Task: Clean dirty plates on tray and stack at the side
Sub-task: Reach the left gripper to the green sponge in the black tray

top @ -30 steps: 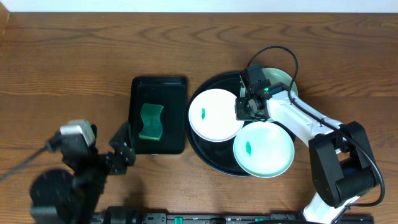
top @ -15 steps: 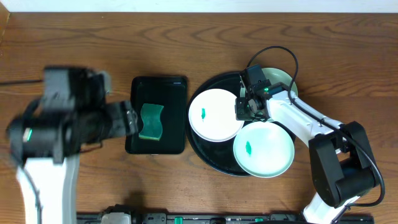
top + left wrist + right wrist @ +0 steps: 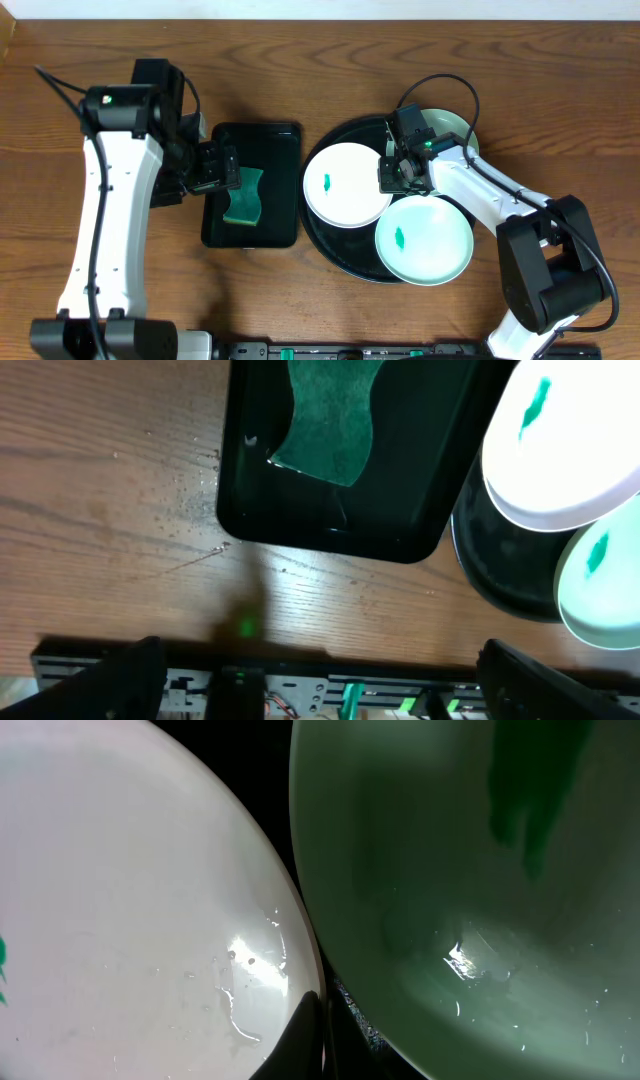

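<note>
The round black tray [image 3: 330, 237] holds three plates. A white plate [image 3: 347, 183] with a green smear lies at its left. A mint plate [image 3: 424, 239] with a smear lies at the front right. A second mint plate [image 3: 450, 127] at the back is partly hidden by my right arm. My right gripper [image 3: 395, 172] is shut on the white plate's right rim; in the right wrist view its fingers [image 3: 312, 1030] pinch the white plate [image 3: 130, 890] next to the mint plate [image 3: 470, 870]. My left gripper [image 3: 215, 165] is open and empty above the left edge of the rectangular tray.
A rectangular black tray [image 3: 275, 140] left of the round tray holds a green sponge [image 3: 242, 195]. It shows in the left wrist view [image 3: 250, 510] with the sponge [image 3: 330, 415]. My left gripper's fingers [image 3: 320, 690] sit wide apart above the rectangular tray's left edge.
My left arm has come down over the rectangular tray's left side. My right arm and the plates have not moved.
</note>
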